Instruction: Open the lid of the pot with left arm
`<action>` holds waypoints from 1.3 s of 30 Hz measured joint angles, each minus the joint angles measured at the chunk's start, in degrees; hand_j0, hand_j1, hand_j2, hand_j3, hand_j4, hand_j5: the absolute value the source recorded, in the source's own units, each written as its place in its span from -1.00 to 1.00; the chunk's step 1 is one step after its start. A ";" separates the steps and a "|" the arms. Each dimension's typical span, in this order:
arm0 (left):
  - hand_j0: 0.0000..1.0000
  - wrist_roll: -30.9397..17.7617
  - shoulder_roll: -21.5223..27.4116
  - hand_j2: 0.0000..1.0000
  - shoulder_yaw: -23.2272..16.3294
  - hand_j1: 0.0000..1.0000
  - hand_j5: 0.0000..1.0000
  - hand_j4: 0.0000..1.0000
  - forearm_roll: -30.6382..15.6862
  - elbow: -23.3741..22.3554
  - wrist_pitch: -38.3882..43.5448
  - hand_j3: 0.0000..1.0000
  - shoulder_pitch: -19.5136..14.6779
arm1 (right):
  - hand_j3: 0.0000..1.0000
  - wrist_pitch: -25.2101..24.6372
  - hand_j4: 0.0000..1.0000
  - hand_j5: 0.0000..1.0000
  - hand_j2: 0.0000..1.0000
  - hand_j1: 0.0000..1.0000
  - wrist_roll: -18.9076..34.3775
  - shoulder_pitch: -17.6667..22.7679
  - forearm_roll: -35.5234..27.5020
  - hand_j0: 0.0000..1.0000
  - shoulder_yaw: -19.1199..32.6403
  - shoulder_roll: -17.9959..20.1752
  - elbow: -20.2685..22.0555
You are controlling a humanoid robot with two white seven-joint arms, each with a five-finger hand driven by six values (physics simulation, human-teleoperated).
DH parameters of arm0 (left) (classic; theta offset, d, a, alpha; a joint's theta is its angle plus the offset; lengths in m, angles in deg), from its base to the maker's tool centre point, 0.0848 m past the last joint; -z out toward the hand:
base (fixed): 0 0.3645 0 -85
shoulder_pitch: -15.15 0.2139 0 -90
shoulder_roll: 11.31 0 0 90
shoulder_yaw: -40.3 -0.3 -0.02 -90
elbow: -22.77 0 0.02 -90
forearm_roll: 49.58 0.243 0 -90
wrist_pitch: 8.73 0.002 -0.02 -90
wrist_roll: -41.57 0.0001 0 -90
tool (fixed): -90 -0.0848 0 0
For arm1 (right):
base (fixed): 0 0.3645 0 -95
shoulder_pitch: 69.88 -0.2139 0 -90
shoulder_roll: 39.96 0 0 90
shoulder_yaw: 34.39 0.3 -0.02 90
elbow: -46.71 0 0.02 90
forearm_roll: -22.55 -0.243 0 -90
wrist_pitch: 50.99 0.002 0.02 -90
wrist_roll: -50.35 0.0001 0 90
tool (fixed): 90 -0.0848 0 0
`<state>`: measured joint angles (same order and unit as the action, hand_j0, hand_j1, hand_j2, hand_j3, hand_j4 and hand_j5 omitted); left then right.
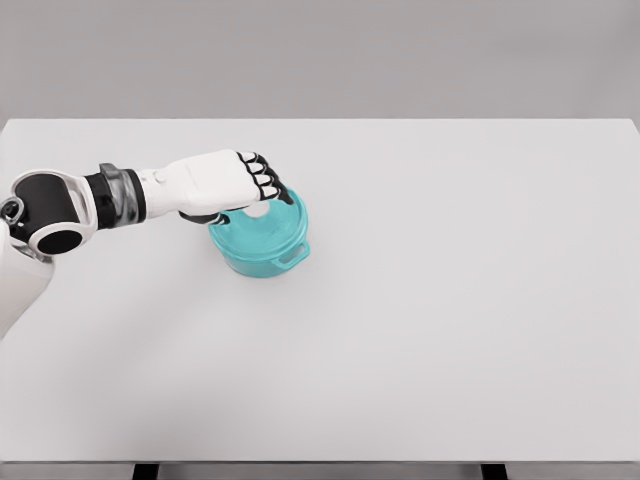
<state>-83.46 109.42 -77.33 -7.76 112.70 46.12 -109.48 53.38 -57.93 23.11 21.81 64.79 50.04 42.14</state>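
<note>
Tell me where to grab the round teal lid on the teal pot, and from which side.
Grip the pale knob at the centre of the round teal lid, coming from above. It is the only raised part; the lid lies flat on the teal pot. The left hand hangs over it.

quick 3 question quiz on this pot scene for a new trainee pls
1. True or false: the lid is already off the teal pot.
2. Which hand is at the lid? A) left B) right
3. What surface does the pot stand on?

Key:
1. False; the lid sits on the pot.
2. A; the left hand is over it, fingers curled at the pale knob.
3. The white table.
</note>
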 measured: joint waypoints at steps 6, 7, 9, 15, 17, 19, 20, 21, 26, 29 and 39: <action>0.63 0.00 0.03 0.63 0.00 0.63 0.63 0.63 0.00 -0.17 0.00 0.63 0.00 | 1.00 -0.02 1.00 1.00 1.00 1.00 0.00 0.00 0.00 1.00 -0.01 0.00 0.00; 0.63 0.00 0.02 0.63 0.00 0.63 0.63 0.63 0.00 -0.21 0.00 0.63 0.00 | 1.00 -0.04 1.00 1.00 1.00 1.00 0.00 0.00 0.00 1.00 -0.01 0.00 0.00; 0.63 0.00 0.01 0.63 -0.01 0.63 0.63 0.63 0.00 -0.25 0.00 0.63 0.00 | 1.00 -0.02 1.00 1.00 1.00 1.00 0.00 0.00 0.00 1.00 -0.01 0.00 0.00; 0.64 0.00 0.00 0.64 -0.08 0.64 0.64 0.64 -0.48 0.03 0.00 0.64 0.18 | 1.00 -0.03 1.00 1.00 1.00 1.00 0.00 0.00 0.00 1.00 0.02 0.00 0.00; 0.65 0.00 0.00 0.65 -0.08 0.65 0.65 0.65 -0.61 0.21 0.00 0.65 0.18 | 1.00 -0.04 1.00 1.00 1.00 1.00 0.00 0.00 0.00 1.00 0.01 0.00 0.00; 0.65 0.00 0.02 0.65 -0.11 0.65 0.65 0.65 -0.70 0.31 0.00 0.65 0.18 | 1.00 -0.02 1.00 1.00 1.00 1.00 0.00 0.00 0.00 1.00 0.00 0.00 0.00; 0.64 0.00 0.04 0.64 -0.25 0.64 0.64 0.64 -0.72 0.34 0.00 0.64 0.18 | 1.00 -0.02 1.00 1.00 1.00 1.00 0.00 0.00 0.00 1.00 0.00 0.00 0.00; 0.63 0.00 0.05 0.63 -0.38 0.63 0.63 0.63 -0.73 0.36 0.00 0.63 0.18 | 1.00 -0.03 1.00 1.00 1.00 1.00 0.00 0.00 0.00 1.00 -0.01 0.00 0.00; 0.54 0.00 0.15 0.54 -0.81 0.54 0.54 0.54 -0.45 0.24 0.00 0.54 0.00 | 1.00 -0.01 1.00 1.00 1.00 1.00 0.00 0.00 0.00 1.00 -0.01 0.00 0.00; 0.52 0.00 0.16 0.52 -0.94 0.52 0.52 0.52 -0.33 0.06 0.00 0.52 0.00 | 1.00 -0.01 1.00 1.00 1.00 1.00 0.00 0.00 0.00 1.00 -0.01 0.00 0.00; 0.36 0.00 0.09 0.36 -1.04 0.36 0.36 0.36 -0.26 -0.38 0.00 0.36 -0.09 | 1.00 -0.01 1.00 1.00 1.00 1.00 0.00 0.00 0.00 1.00 0.00 0.00 0.00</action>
<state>-83.46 109.51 -78.37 -8.02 112.32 46.12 -109.56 53.36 -57.93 23.11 21.81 64.79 50.04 42.14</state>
